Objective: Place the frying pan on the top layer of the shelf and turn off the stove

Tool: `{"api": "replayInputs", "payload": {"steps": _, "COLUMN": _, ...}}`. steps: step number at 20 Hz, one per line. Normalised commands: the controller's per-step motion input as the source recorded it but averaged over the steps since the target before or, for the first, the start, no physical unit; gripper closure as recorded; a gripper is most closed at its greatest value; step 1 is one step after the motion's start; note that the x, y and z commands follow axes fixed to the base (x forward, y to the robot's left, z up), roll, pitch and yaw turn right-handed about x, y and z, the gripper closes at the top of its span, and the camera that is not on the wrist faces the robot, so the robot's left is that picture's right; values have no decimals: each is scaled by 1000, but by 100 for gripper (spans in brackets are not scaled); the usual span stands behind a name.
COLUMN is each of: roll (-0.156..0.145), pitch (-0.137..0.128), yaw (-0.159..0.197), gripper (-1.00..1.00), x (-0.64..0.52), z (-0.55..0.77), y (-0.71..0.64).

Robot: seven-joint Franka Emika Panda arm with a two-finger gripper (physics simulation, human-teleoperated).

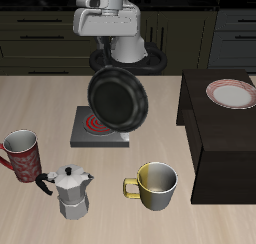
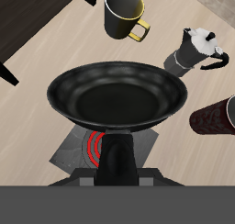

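Note:
My gripper (image 1: pixel 116 60) is shut on the handle of the black frying pan (image 1: pixel 118 96) and holds it tilted in the air above the stove (image 1: pixel 100 126). In the wrist view the pan (image 2: pixel 117 96) fills the middle, its handle (image 2: pixel 117 159) running into my fingers. The stove is a grey square plate with a red glowing coil (image 2: pixel 95 148), partly hidden under the pan. Its knob is visible. The shelf (image 1: pixel 222 138) is a large dark cabinet beside the stove, with a flat top; its edge shows in the wrist view (image 2: pixel 27 26).
A white plate with a red rim (image 1: pixel 233 93) lies on the shelf's top. Near the table's front edge stand a red patterned mug (image 1: pixel 22 156), a silver moka pot (image 1: pixel 70 191) and a yellow mug (image 1: pixel 155 185).

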Motion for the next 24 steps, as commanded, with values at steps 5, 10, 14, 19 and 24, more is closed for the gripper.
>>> {"api": "replayInputs", "payload": {"steps": 5, "roll": 12, "pitch": -90, "yaw": 111, "gripper": 100, "x": -134, "z": 126, "y": 35}}
{"api": "replayInputs", "payload": {"steps": 10, "roll": 3, "pitch": -92, "yaw": 97, "gripper": 100, "x": -147, "z": 132, "y": -21}}
{"api": "replayInputs", "payload": {"steps": 14, "roll": 0, "pitch": -41, "yaw": 20, "gripper": 100, "x": -40, "z": 13, "y": -60}}
{"api": "replayInputs", "payload": {"steps": 19, "roll": -16, "pitch": -72, "yaw": 63, "gripper": 100, "x": -27, "z": 28, "y": -66}}
{"api": "replayInputs", "payload": {"steps": 24, "roll": -11, "pitch": -107, "yaw": 14, "gripper": 100, "x": -53, "z": 197, "y": -10}}
